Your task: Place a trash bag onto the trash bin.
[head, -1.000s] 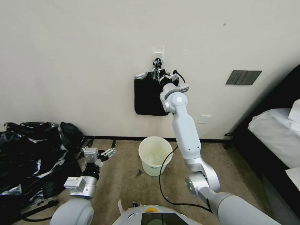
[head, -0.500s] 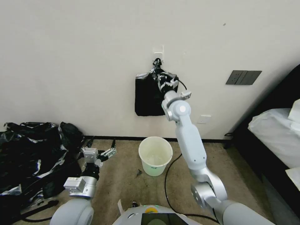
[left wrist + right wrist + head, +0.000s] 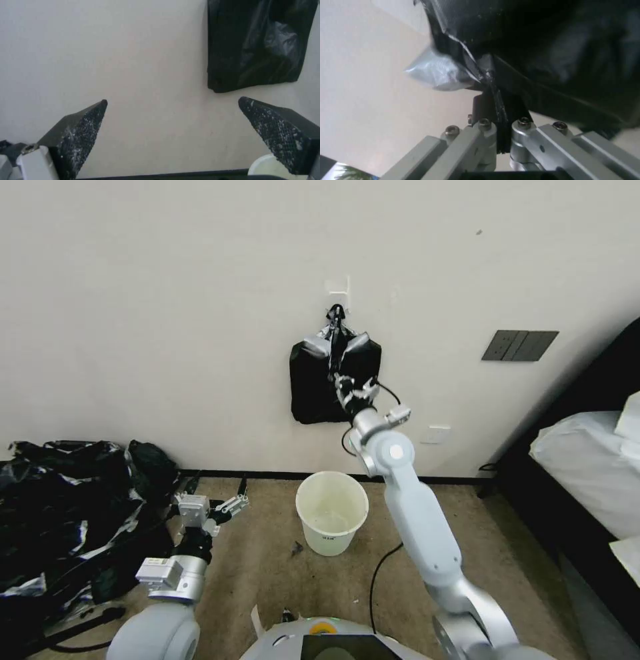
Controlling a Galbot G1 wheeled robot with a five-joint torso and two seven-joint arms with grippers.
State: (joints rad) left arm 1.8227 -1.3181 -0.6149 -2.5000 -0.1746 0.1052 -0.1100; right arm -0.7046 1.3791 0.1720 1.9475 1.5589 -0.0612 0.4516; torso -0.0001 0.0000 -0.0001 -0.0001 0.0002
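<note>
The trash bin (image 3: 331,511), a small white bucket, stands on the carpet by the wall; its rim (image 3: 263,162) also shows in the left wrist view. Above it a flat black pack (image 3: 313,387) hangs from a wall hook (image 3: 338,287). My right gripper (image 3: 348,385) is raised in front of the pack, shut on a thin glossy strip of the trash bag (image 3: 333,355) that runs up toward the knot. In the right wrist view the pinched bag (image 3: 493,87) sits between the closed fingers. My left gripper (image 3: 217,488) is low at the left, open and holding nothing (image 3: 172,100).
A big heap of black plastic (image 3: 60,513) covers the floor at the left. A bed with white bedding (image 3: 587,460) stands at the right. On the wall are a dark switch plate (image 3: 520,345) and a white outlet (image 3: 437,434). A cable (image 3: 373,593) trails over the carpet.
My right gripper has come down from the knot at the hook to the pack's lower half, drawing a strip of black plastic with it. The left arm has not moved.
</note>
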